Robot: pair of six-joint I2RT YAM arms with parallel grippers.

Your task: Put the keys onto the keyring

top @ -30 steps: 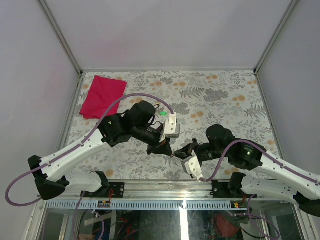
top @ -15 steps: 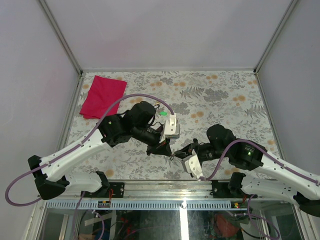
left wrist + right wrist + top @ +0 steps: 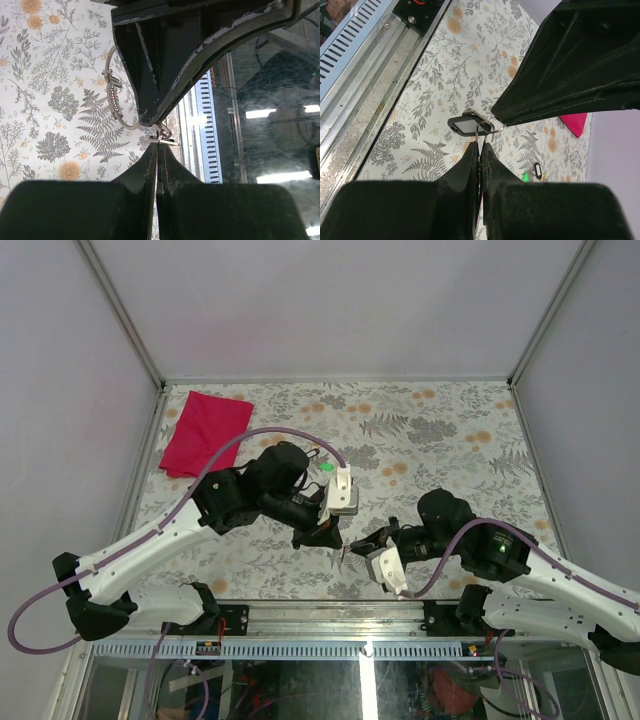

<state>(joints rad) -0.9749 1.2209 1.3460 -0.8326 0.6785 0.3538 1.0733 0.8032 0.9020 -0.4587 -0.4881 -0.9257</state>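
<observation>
Silver work: grips the silver wire keyring (image 3: 114, 100) edge-on in the shut right gripper (image 3: 480, 147). Meets it tip to tip with the left gripper (image 3: 157, 145), jaws closed, on what unclear. Has the tiny black loop-headed key (image 3: 467, 125) at the wire, lying toward the left tips.

2 grippers: left gripper (image 3: 157, 147), right gripper (image 3: 480, 147). 1 keyring (image 3: 114, 100), w/ small loops on it, no. unclear. 2 keys (image 3: 468, 125) in view, incl. 2nd key (image 3: 537, 171). 1 green bit (image 3: 525, 176). 1 red cloth (image 3: 205, 432).
</observation>
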